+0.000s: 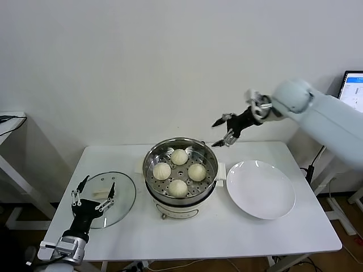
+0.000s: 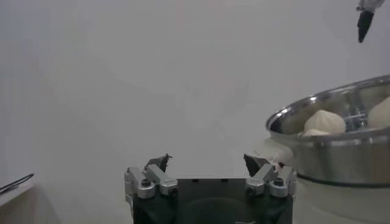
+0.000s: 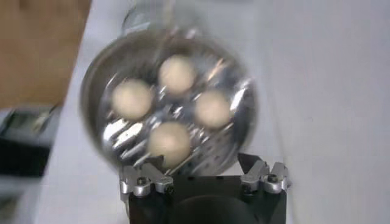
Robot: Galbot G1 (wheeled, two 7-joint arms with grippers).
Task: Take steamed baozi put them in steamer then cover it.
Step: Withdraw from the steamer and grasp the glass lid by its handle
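The steel steamer (image 1: 152,164) stands mid-table on its white base, with several cream baozi (image 1: 179,157) on the perforated tray. They also show in the right wrist view (image 3: 177,74). The glass cover (image 1: 122,195) with a white handle lies flat on the table to the steamer's left. My left gripper (image 1: 94,192) is open and empty, raised well above the cover. My right gripper (image 1: 224,130) is open and empty, raised in the air behind and to the right of the steamer. In the left wrist view the steamer (image 2: 332,146) shows at the side.
An empty white plate (image 1: 260,188) lies to the right of the steamer. The white table (image 1: 227,232) ends close in front. A side table stands at far left and a monitor (image 1: 353,88) at far right.
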